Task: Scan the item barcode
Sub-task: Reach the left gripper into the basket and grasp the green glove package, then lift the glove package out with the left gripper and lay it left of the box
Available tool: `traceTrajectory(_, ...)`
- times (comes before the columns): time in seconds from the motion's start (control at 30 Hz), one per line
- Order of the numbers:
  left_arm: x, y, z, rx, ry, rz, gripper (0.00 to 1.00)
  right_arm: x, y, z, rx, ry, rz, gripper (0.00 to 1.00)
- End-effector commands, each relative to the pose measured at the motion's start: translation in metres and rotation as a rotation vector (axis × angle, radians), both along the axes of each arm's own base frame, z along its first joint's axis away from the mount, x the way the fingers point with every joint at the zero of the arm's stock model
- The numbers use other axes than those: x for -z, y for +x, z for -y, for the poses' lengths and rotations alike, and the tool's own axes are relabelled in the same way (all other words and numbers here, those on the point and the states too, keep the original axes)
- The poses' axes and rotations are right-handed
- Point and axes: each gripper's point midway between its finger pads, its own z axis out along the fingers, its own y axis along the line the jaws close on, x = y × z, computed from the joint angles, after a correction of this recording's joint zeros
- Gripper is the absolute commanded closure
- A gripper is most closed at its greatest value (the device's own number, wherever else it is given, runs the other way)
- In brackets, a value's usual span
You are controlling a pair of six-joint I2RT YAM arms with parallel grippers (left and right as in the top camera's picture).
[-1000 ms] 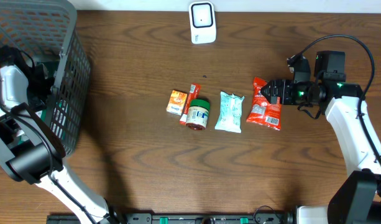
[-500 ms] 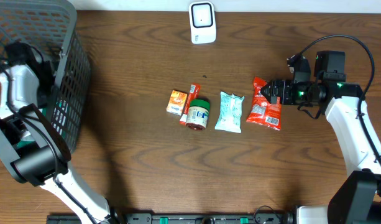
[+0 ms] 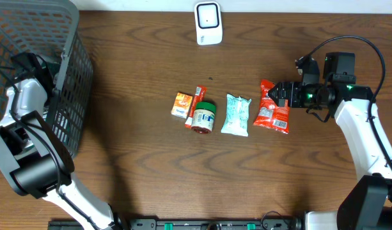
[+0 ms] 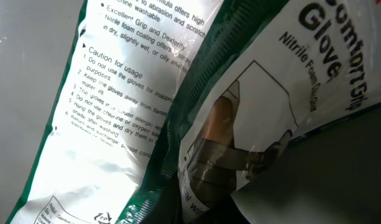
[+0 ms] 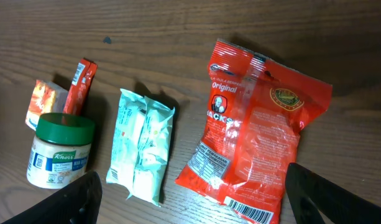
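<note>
Judging by the layout, you have the scan ahead: your right gripper (image 3: 280,94) hangs wide beside the red bag (image 5: 255,124), well apart from the scanner (image 3: 208,23); your left gripper (image 3: 29,64) sits closed in the basket (image 3: 71,76) by the glove pack (image 4: 134,112).

Jar (image 3: 203,117) L of pouch (image 3: 236,115); bag (image 3: 272,108) R; basket (image 3: 68,83) far L.

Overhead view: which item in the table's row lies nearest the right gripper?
The red snack bag, at the row's right end, right by the right gripper; the pale green pouch, green-lidded jar and orange packet lie farther left.
</note>
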Motion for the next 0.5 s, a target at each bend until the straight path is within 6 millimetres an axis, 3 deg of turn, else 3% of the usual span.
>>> traceTrajectory(0.0,-0.002,-0.007,0.003,-0.032,-0.025,-0.02,0.92,0.006,-0.002,-0.002,-0.009,-0.002,-0.015,0.1)
traceTrajectory(0.07,-0.061,0.011,-0.008,-0.034,0.05,0.114,0.93,0.006,-0.002,-0.002,-0.01,-0.002,-0.015,0.11)
traceTrajectory(0.17,-0.139,0.019,-0.022,-0.057,0.186,0.279,0.93,0.006,-0.003,-0.003,-0.01,-0.002,-0.016,0.11)
traceTrajectory(0.2,-0.189,0.018,-0.028,-0.077,0.268,0.381,0.93,0.006,-0.003,-0.002,-0.009,-0.002,-0.016,0.11)
traceTrajectory(0.23,-0.22,0.015,-0.03,-0.087,0.314,0.446,0.93,0.006,-0.003,-0.002,-0.009,-0.002,-0.016,0.11)
traceTrajectory(0.3,-0.276,0.007,-0.027,-0.099,0.385,0.574,0.93,0.006,-0.002,-0.002,-0.009,-0.002,-0.015,0.11)
traceTrajectory(0.37,-0.344,-0.015,-0.017,-0.111,0.465,0.737,0.93,0.006,-0.002,-0.002,-0.009,-0.002,-0.014,0.12)
traceTrajectory(0.47,-0.403,-0.048,0.009,-0.104,0.517,0.881,0.93,0.006,-0.002,-0.002,-0.009,-0.002,-0.014,0.12)
